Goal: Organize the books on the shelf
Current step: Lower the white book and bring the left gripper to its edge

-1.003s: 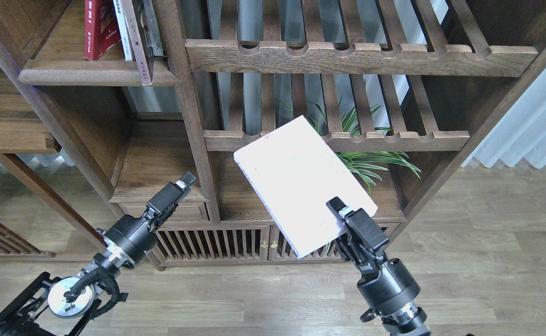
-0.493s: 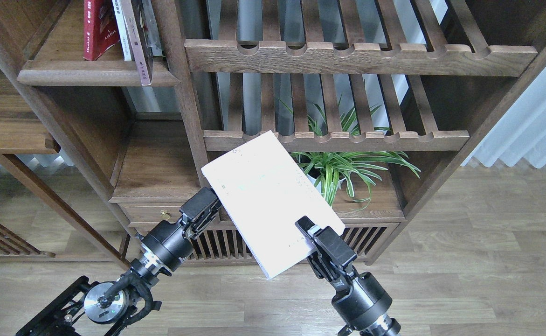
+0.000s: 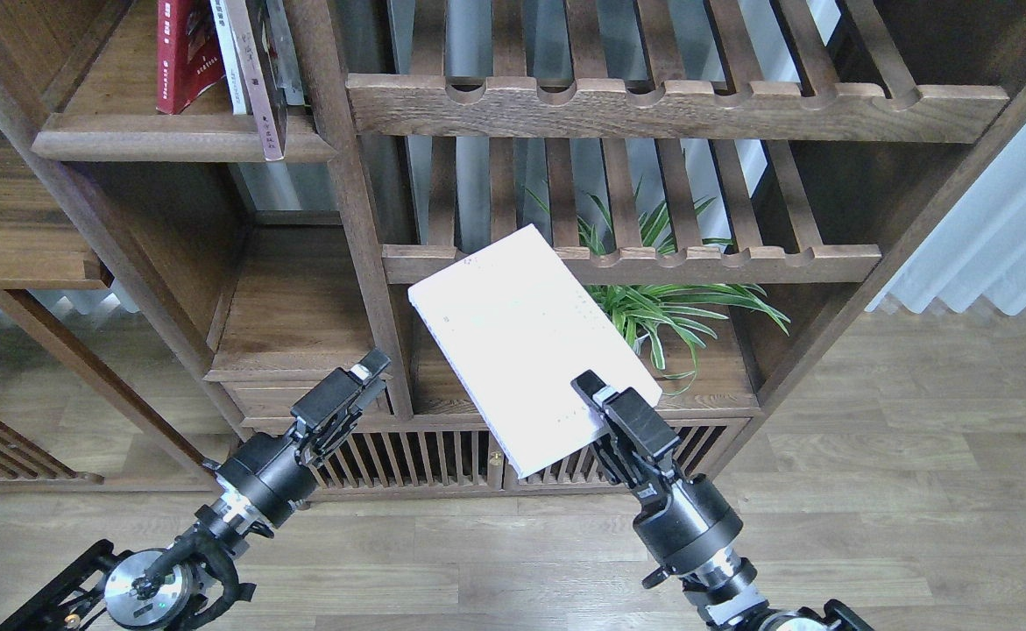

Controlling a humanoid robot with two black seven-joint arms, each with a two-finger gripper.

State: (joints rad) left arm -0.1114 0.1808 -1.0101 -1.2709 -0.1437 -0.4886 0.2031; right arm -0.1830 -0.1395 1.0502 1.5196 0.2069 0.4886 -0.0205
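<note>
Right now the right gripper (image 3: 596, 399) is clamped on the lower right corner of a white book (image 3: 526, 337), one finger lying over the bright cover and the rest of the grip hidden beneath it. That book is held up in the air, tilted so its blank-looking cover faces the camera, with its far corner overlapping the front rail of a slatted shelf (image 3: 740, 258) and its body covering part of a green plant (image 3: 670, 307) that stands in the compartment behind. The left gripper (image 3: 364, 372) hangs low to the left of the book, apart from it and carrying nothing; it points toward the bookcase, and whether its fingers are parted or closed cannot be made out from this angle. Just beyond it is a lower solid shelf (image 3: 293, 315) above a small drawer, and below that run the slatted cabinet doors (image 3: 407, 456) near the floor. Well apart from both arms, at the top left, a solid dark-brown shelf (image 3: 127, 131) with a rounded front lip carries a red book (image 3: 181, 53) standing upright, and beside it a few more books (image 3: 254, 70) that lean, one of them with its lower end hanging over the lip. A wooden floor (image 3: 872, 491) spreads under everything.
</note>
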